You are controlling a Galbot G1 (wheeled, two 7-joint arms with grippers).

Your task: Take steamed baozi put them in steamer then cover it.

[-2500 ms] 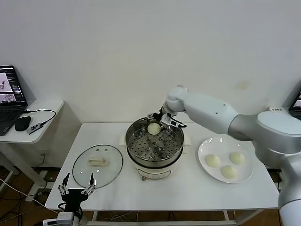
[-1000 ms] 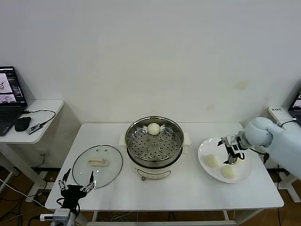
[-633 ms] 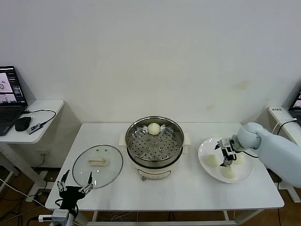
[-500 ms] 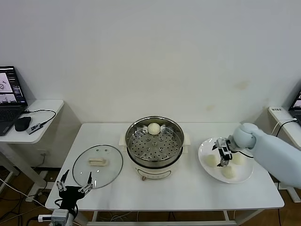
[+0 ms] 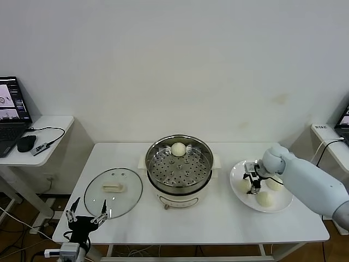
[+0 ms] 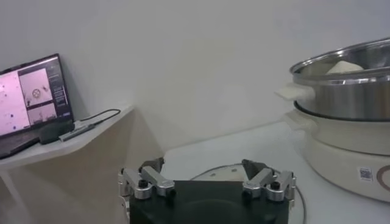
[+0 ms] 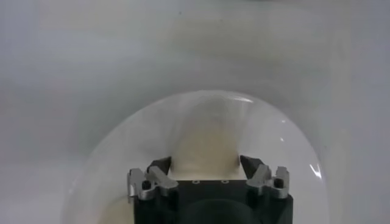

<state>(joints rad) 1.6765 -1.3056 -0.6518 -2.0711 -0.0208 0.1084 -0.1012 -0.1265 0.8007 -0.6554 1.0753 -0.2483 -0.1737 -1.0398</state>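
Left of the steamer lies the cover, its glass fragile and best lifted by the centre bar, with your left gripper parked open just in front of it. Right of the steamer, your right gripper hangs open over the left baozi on the plate; judge it soft and light, so pinch its sides gently and mind its two neighbours close by

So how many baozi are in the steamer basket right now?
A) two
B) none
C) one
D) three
C: a single baozi sits at the far side of the steamer, while the other three are on the white plate, where the right claw is open over the left one.
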